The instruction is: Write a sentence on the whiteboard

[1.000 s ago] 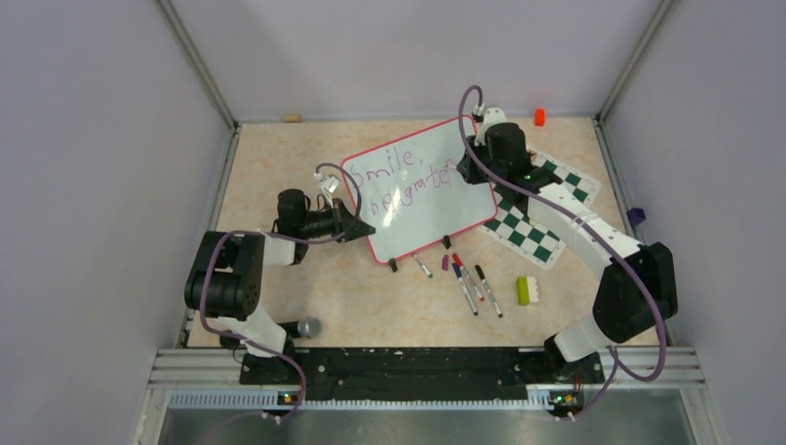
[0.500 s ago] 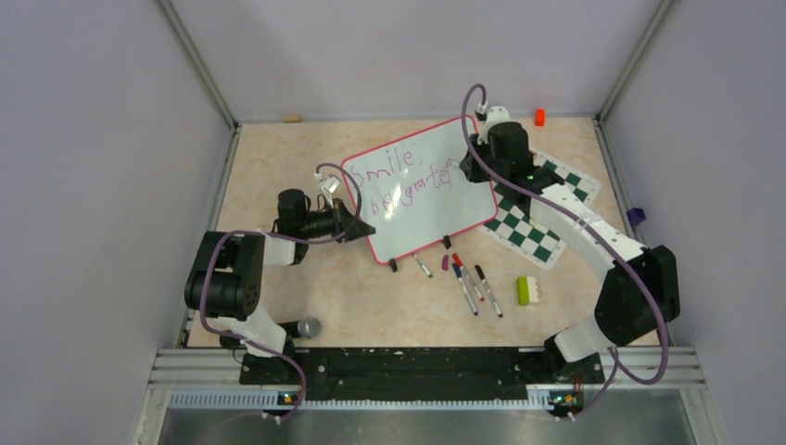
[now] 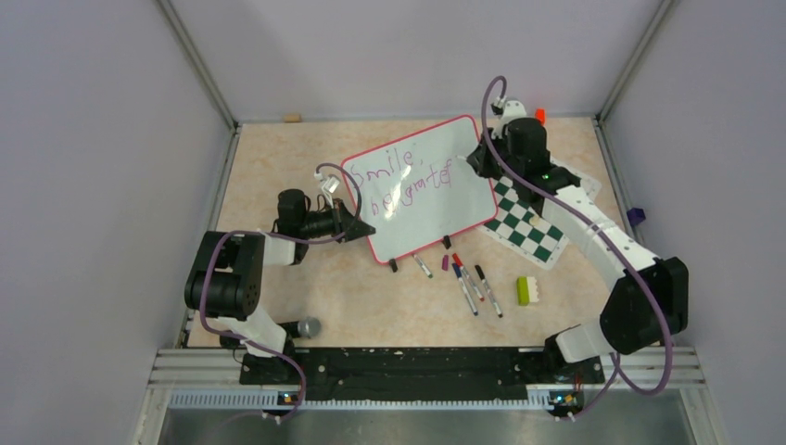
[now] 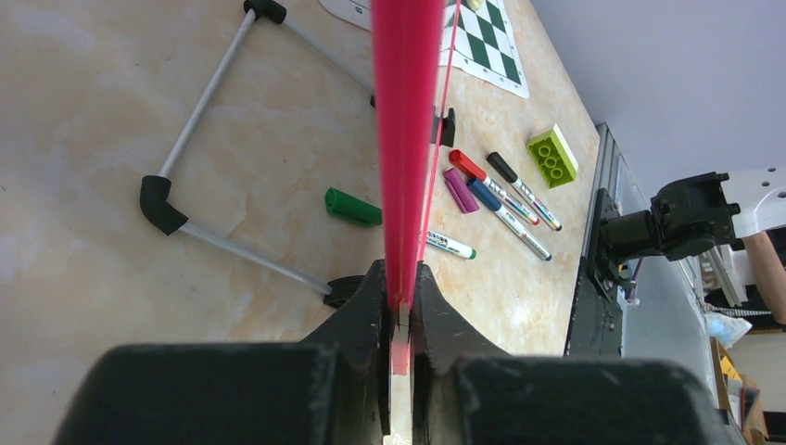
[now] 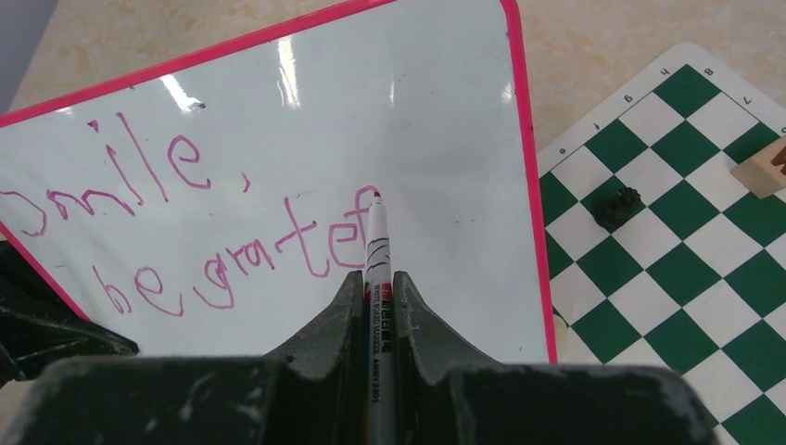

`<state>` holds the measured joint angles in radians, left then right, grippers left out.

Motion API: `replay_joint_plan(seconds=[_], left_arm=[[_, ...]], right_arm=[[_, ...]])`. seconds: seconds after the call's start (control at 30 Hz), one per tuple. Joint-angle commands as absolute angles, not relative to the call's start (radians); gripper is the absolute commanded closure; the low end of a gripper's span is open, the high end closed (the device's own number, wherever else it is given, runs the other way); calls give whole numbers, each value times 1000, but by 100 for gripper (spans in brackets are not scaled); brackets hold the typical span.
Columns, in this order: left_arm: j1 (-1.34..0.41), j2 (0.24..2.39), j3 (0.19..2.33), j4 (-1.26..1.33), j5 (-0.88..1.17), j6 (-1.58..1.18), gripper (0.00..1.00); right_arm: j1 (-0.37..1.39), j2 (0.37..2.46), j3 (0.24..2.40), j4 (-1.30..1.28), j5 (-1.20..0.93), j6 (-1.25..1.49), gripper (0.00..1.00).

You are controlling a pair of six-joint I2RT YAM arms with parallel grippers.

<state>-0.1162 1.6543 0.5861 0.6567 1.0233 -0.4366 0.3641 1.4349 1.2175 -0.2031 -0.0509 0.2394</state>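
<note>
The whiteboard [image 3: 436,199] with its red-pink rim stands tilted mid-table. It bears purple-magenta lettering [image 3: 408,181] in two lines, "Smile," above "be gratef" [image 5: 232,264]. My left gripper [image 3: 357,228] is shut on the board's left rim, seen edge-on as a red strip [image 4: 405,139] in the left wrist view. My right gripper [image 3: 480,159] is shut on a white marker [image 5: 377,269]. The marker's tip is lifted off the board, just right of the last letter, "f".
A green-and-white chess mat [image 3: 533,218] lies right of the board, with a small dark piece [image 5: 619,206] on it. Several markers [image 3: 473,283] and a green brick [image 3: 527,290] lie in front. The board's wire stand [image 4: 213,167] and a green cap [image 4: 353,206] lie behind.
My right gripper has moved right along the lower line with the marker, and the lettering has grown by an "f". The left gripper has not moved.
</note>
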Motion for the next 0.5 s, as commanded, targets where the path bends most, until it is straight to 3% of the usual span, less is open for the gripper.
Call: replay_joint_plan(seconds=[0.0,0.47], left_arm=[[-129,1691,575,526,938,-424,100],[-129,1692,576,526,939,-423,100]], right_arm=[[359,1434,1213,-166,-77,249,100],[358,1475,1197,-154,-63,243,100]])
